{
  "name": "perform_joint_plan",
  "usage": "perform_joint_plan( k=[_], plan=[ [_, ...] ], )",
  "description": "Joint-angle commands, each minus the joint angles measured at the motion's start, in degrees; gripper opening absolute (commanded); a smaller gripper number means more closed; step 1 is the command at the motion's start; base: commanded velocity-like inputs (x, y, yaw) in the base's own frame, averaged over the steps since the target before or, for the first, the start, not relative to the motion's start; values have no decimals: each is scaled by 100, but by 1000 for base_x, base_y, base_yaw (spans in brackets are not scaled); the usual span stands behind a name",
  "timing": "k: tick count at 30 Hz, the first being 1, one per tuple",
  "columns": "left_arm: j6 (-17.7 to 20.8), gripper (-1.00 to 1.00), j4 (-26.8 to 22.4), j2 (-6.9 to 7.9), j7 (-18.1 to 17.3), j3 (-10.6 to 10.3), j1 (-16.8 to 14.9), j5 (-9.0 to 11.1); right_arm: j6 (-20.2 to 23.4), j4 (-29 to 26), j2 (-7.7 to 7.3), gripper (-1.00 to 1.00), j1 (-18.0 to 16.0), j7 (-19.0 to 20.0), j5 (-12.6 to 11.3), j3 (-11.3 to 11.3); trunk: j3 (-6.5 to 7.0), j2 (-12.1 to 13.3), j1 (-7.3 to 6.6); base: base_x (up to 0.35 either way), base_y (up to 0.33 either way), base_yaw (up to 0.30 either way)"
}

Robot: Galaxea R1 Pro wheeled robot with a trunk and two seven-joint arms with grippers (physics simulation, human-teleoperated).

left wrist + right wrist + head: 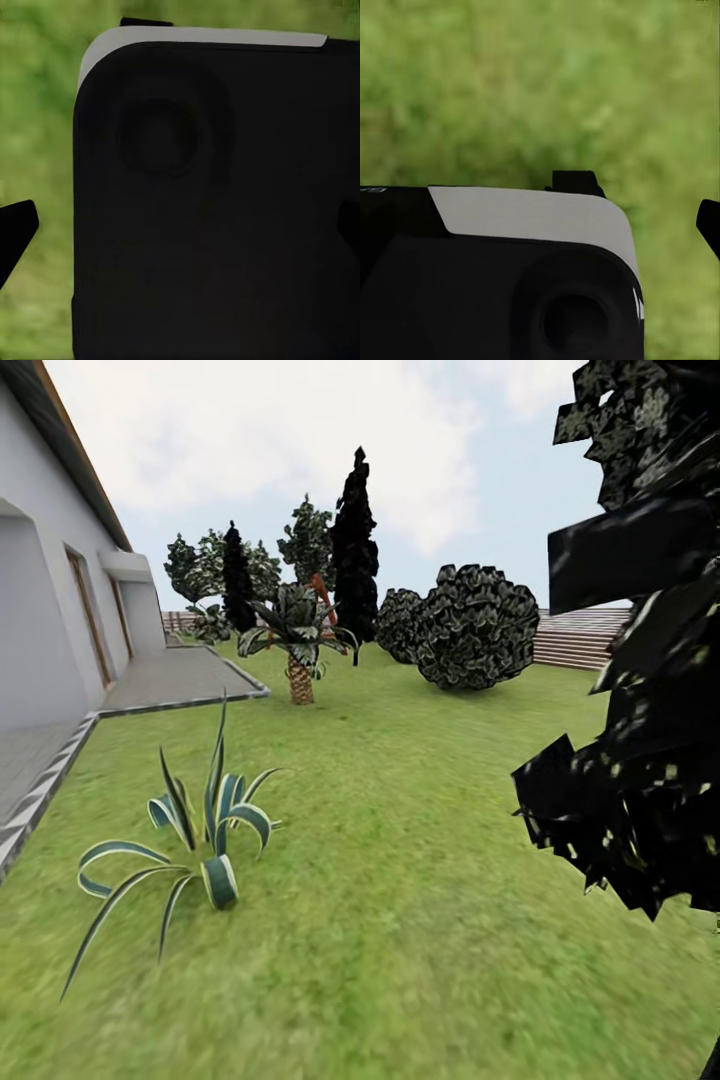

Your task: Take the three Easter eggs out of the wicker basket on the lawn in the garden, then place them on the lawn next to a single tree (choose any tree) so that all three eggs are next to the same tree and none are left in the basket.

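The lawn point(420, 840) is being crossed; no eggs or wicker basket are being shown, so their place cannot be told. Beyond the spiky plant point(195, 830), a palm point(298, 635) and cypress point(355, 550) are being faced and risk being mistaken for the tree. Dark foliage point(640, 760) is being passed closely. Each end effector is open

Lawn point(420, 880): short, mottled green grass, matt. House wall point(40, 620): smooth pale render. Fence point(580, 635): slatted brown wood. Spiky plant point(200, 830): glossy striped leaves. Palm trunk point(300, 682): rough, scaly.
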Motion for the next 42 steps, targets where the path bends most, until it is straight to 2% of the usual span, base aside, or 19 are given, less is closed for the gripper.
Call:
perform_joint_plan(
  k=[1,24,29,42],
  plan=[
    [5,100,-7,1,-20,10,2,45,-20,7,1,100,-5,3,-1,-2,0,-2,1,84,39,-213],
    [3,100,-7,1,-39,2,2,44,-21,7,1,100,-6,3,-1,-2,106,-2,1,14,2,-213],
    [3,100,-7,1,-45,2,2,44,-20,7,1,100,-5,3,-1,-2,120,-2,1,207,0,-169],
    [3,100,-7,1,-45,2,2,44,-21,7,1,100,-5,3,-1,-2,121,-2,1,280,10,-9]
  ],
)
